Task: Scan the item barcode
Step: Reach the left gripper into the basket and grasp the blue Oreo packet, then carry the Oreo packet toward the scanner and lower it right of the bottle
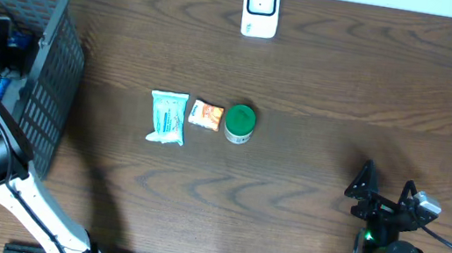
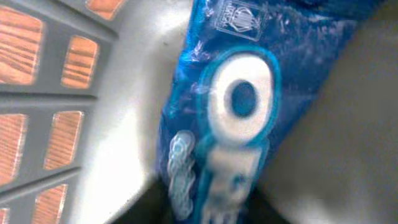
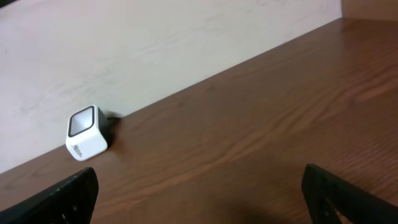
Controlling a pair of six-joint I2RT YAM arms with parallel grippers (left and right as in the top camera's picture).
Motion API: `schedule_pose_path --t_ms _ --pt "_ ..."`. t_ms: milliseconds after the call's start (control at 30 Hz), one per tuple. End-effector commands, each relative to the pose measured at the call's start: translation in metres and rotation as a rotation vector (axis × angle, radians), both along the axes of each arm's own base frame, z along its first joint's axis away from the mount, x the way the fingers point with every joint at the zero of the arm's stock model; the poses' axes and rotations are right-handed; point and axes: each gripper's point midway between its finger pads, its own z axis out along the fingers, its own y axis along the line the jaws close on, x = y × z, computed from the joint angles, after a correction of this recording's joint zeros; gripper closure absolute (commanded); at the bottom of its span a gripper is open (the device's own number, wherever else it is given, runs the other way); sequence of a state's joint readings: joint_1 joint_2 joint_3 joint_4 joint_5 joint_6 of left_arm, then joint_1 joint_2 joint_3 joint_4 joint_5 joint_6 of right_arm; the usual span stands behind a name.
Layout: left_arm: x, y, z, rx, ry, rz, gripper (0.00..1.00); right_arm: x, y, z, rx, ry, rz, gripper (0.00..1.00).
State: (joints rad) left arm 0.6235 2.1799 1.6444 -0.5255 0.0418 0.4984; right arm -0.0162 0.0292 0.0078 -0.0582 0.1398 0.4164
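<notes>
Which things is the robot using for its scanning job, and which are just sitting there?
In the job: white box-shaped barcode scanner; shiny blue plastic packet inside the grey plastic mesh basket.
Just lying about, it seems: white-and-teal flat packet; small orange packet; green-lidded round jar; open right gripper.

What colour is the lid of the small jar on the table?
The jar lid is green, clearest in the overhead view.
</notes>
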Motion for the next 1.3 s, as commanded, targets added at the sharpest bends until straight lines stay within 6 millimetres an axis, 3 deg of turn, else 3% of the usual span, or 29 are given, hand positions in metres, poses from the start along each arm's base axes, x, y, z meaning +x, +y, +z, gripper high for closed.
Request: schedule_pose_path --t_ms 0,33,133,267,367,533,567,667,733,800,900,1033,1133,1267 --pt "-0.009 -0.012 -0.024 -0.064 0.058 -0.014 0.87 0.000 0.001 -0.001 -0.011 0.004 0.000 0.01" --pt "-0.011 -0.012 -0.022 -0.064 0.062 -0.008 0.92 0.000 0.001 -0.001 -0.011 0.004 0.000 0.01" --pt "-0.016 -0.014 -0.006 -0.059 0.064 -0.002 0.92 0.000 0.001 -0.001 -0.011 0.004 0.000 0.01" --pt "-0.016 -0.015 0.044 -0.037 -0.019 0.063 0.92 0.000 0.001 -0.001 -0.011 0.004 0.000 0.01" --pt "-0.016 -0.014 0.108 0.008 -0.154 0.132 0.93 0.000 0.001 -0.001 -0.010 0.004 0.000 0.01" --pt "-0.032 -0.035 0.246 0.029 -0.508 0.288 0.93 0.000 0.001 -0.001 -0.011 0.004 0.000 0.01" --pt "-0.035 -0.043 0.269 0.016 -0.576 0.301 0.92 0.000 0.001 -0.001 -0.011 0.004 0.000 0.01" --pt "-0.049 -0.098 0.352 -0.075 -0.818 0.232 0.92 0.000 0.001 -0.001 -0.011 0.004 0.000 0.01" --pt "-0.055 -0.147 0.393 -0.155 -0.932 0.089 0.93 0.000 0.001 -0.001 -0.011 0.004 0.000 0.01" --pt "-0.062 -0.212 0.426 -0.247 -1.010 -0.110 0.93 0.000 0.001 -0.001 -0.011 0.004 0.000 0.01" --pt "-0.069 -0.296 0.439 -0.359 -1.014 -0.334 0.93 0.000 0.001 -0.001 -0.011 0.004 0.000 0.01" --pt "-0.071 -0.405 0.420 -0.531 -0.895 -0.600 0.92 0.000 0.001 -0.001 -0.011 0.004 0.000 0.01" --pt "-0.070 -0.485 0.383 -0.632 -0.741 -0.763 0.93 0.000 0.001 -0.001 -0.011 0.004 0.000 0.01" --pt "-0.060 -0.573 0.305 -0.666 -0.509 -0.888 0.92 0.000 0.001 -0.001 -0.011 0.004 0.000 0.01"
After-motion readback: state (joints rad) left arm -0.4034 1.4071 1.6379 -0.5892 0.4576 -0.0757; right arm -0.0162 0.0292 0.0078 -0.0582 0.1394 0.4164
